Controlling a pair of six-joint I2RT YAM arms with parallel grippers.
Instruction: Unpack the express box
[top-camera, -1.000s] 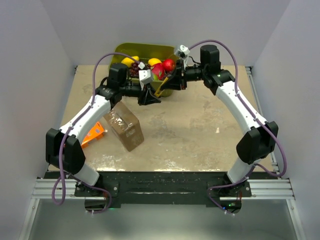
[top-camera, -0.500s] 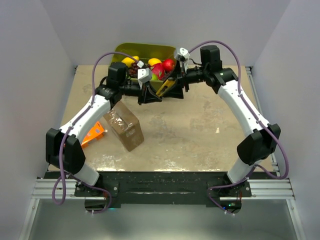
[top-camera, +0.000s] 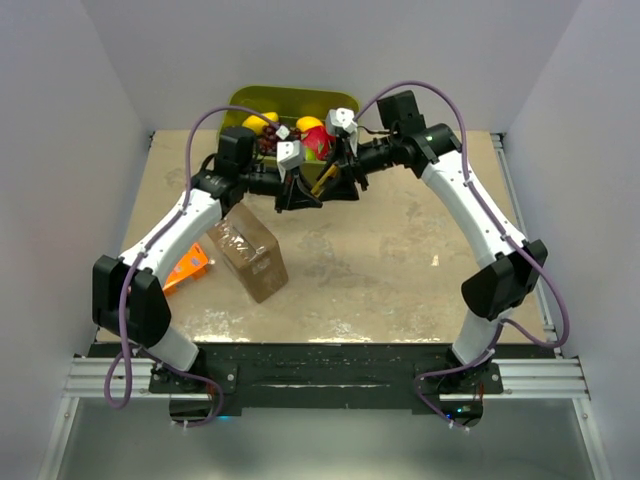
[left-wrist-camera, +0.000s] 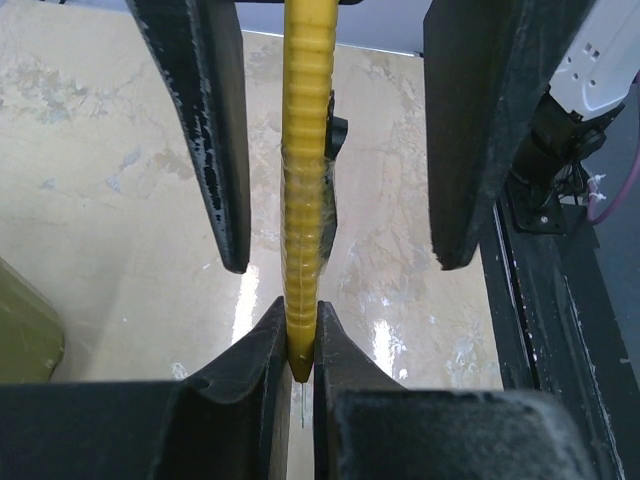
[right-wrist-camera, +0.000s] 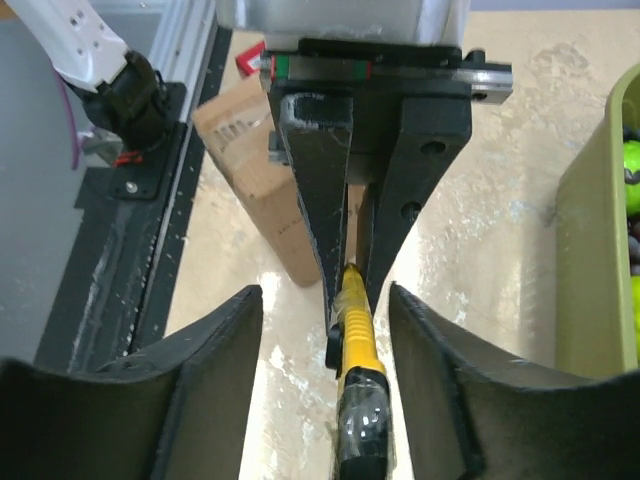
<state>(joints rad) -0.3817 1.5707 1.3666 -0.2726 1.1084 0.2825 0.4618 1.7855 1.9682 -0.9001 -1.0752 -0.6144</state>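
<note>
The express box (top-camera: 248, 257), a brown taped carton, stands tilted on the table below my left arm; it also shows in the right wrist view (right-wrist-camera: 260, 190). My left gripper (top-camera: 300, 192) (left-wrist-camera: 300, 335) is shut on the tip of a yellow utility knife (top-camera: 325, 178) (left-wrist-camera: 308, 170) and holds it above the table. My right gripper (top-camera: 342, 180) (right-wrist-camera: 325, 292) is open, with a finger on each side of the knife's (right-wrist-camera: 362, 400) other end, not touching it. The right gripper's fingers (left-wrist-camera: 205, 140) show in the left wrist view.
An olive-green bin (top-camera: 290, 105) (right-wrist-camera: 590, 250) of fruit stands at the back, just behind both grippers. A flat orange package (top-camera: 188, 268) lies left of the box. Black rails run along the table's near edge (top-camera: 320, 360).
My right gripper has opened beside the left gripper, and its fingers now straddle the knife. The left gripper and the box have stayed put.
</note>
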